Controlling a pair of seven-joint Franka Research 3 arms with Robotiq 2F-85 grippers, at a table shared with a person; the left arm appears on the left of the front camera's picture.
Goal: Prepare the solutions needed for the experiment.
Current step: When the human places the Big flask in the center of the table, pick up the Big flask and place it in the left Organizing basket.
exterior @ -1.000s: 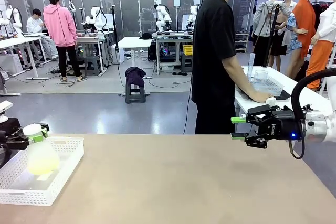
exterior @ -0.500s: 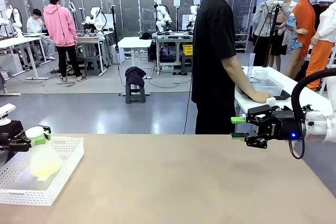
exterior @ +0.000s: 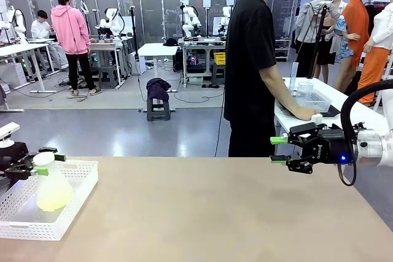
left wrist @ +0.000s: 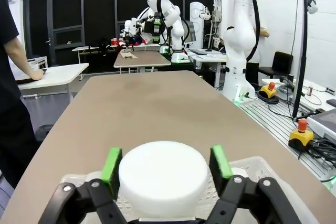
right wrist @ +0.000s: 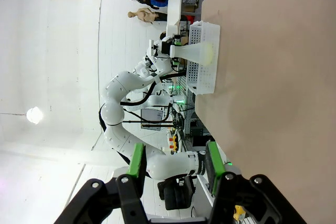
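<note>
A translucent conical flask (exterior: 53, 189) with a white cap (left wrist: 163, 178) holds a shallow layer of pale yellow-green solution (exterior: 54, 200). My left gripper (exterior: 42, 165) is open around the flask's cap, and the green pads (left wrist: 112, 164) stand clear on both sides. The flask's base sits low between the walls of a white perforated tray (exterior: 73, 204) at the table's left edge; I cannot tell whether it touches the tray floor. My right gripper (exterior: 276, 150) hovers open at the table's far right with nothing between its fingers. The right wrist view shows the flask (right wrist: 202, 51) and the tray (right wrist: 202, 83) far off.
The brown table (exterior: 209, 213) stretches bare between the tray and my right arm. A person in a black shirt (exterior: 249, 59) stands beyond the far edge, turned to a white side table (exterior: 344, 99) that carries clear labware.
My left gripper has carried the flask a little to the right and slightly down within the tray. The right gripper and the person have not moved.
</note>
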